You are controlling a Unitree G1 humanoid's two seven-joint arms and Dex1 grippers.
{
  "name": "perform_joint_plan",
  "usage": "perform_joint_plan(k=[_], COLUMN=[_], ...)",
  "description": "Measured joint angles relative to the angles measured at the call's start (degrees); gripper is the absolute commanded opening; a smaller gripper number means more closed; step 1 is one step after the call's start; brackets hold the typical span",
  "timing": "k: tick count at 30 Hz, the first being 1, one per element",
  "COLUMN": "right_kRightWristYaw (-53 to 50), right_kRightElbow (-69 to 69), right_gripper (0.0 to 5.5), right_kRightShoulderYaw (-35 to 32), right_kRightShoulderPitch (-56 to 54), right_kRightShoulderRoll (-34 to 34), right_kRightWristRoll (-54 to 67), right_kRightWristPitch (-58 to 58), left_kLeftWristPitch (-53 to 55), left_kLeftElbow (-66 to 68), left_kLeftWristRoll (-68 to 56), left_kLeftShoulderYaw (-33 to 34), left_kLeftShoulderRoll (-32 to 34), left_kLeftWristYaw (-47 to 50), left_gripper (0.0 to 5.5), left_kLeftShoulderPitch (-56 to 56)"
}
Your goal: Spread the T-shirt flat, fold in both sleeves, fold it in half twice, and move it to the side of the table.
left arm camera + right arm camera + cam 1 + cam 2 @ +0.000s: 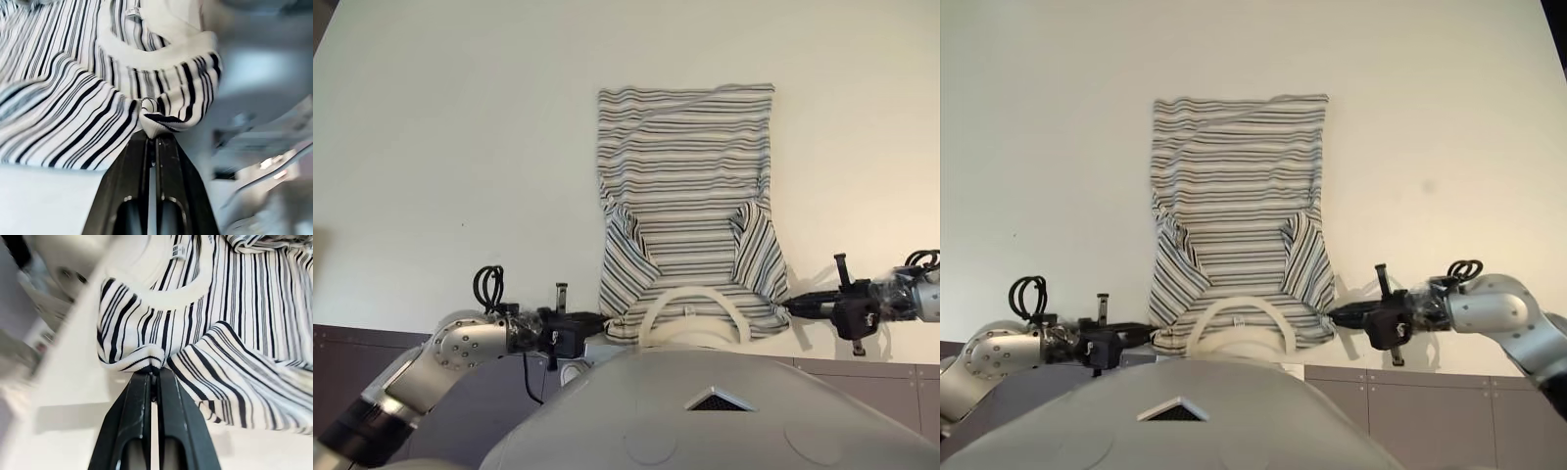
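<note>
The striped T-shirt [690, 186] lies flat on the white table [450, 166], hem far, white collar [695, 305] at the near edge, both sleeves folded in over the chest. My left gripper [603, 321] is shut on the shirt's near left shoulder corner [155, 126] at the table edge. My right gripper [787, 308] is shut on the near right shoulder corner [146, 363]. In both wrist views the black fingers [146, 161] [146, 401] pinch a fold of striped cloth.
The table's near edge [372, 328] runs just behind both grippers, with grey cabinet panels [1430, 406] below it. Bare white tabletop stretches left, right and beyond the shirt.
</note>
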Motion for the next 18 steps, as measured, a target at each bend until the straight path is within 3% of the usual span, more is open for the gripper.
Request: perform_joint_plan(k=[3,7,11,18], right_kRightWristYaw=[0.5,-10.8,-20.0,-27.4], right_kRightElbow=[-3.0,-0.1,11.4,21.1], right_gripper=[0.1,0.1,0.1,0.1], right_kRightShoulderYaw=[-4.3,-8.0,-9.0,-12.2], right_kRightShoulderPitch=[1.0,-13.6,-28.9,-39.6], right_kRightShoulderRoll=[0.1,11.8,26.2,37.2], right_kRightWristRoll=[10.8,10.9,1.9,-7.5], right_kRightWristPitch=[12.3,30.3,40.2,42.1], left_kLeftWristPitch=[8.4,19.2,27.4,25.8], left_kLeftElbow=[-4.7,-1.7,8.3,31.5], left_kLeftWristRoll=[-14.1,-21.0,-20.3,-10.9], left_kLeftShoulderYaw=[6.6,11.5,12.1,9.7], left_kLeftShoulderRoll=[-0.7,-10.4,-21.0,-28.9], left_kLeftWristYaw=[0.0,9.2,15.7,11.1], left_gripper=[0.11,0.11,0.11,0.11], left_kLeftShoulderPitch=[1.3,-11.9,-30.8,-51.9])
